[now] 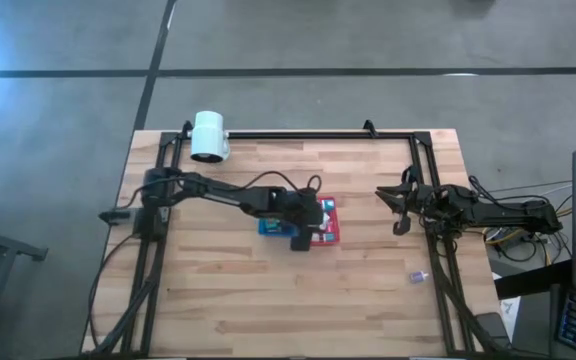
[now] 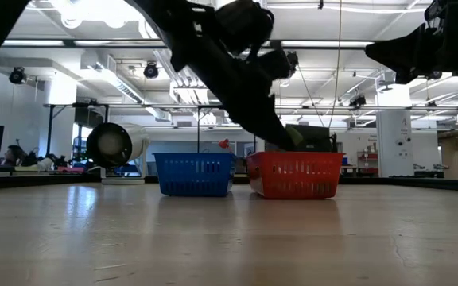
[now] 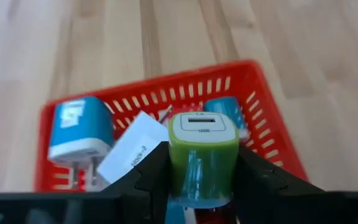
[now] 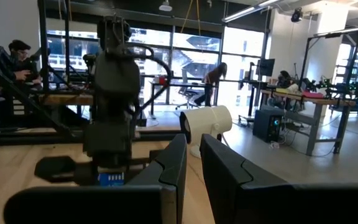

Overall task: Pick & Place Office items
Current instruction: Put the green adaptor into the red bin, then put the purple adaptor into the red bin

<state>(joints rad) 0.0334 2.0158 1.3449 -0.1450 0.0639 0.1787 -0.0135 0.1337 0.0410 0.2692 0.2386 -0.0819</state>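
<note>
left gripper (image 3: 202,186) over the red basket (image 3: 263,124) near the middle of the table (image 1: 268,300), fingers (image 3: 151,180) clamped on a green charger cube (image 3: 202,158) with a usb slot on its white top face, held above the basket's near rim. inside the basket: two blue charger cubes (image 3: 79,130), one against the far wall, plus a white slip (image 3: 129,152) with small print too blurred to read. blue basket (image 2: 195,175) just beside the red one, toward the left edge. one tiny item (image 1: 418,277) lying alone near the right edge. right gripper (image 4: 191,168) raised at the right edge, fingers nearly together with a thin gap, holding nothing. white lamp head (image 1: 209,136) at the far left corner.
</note>
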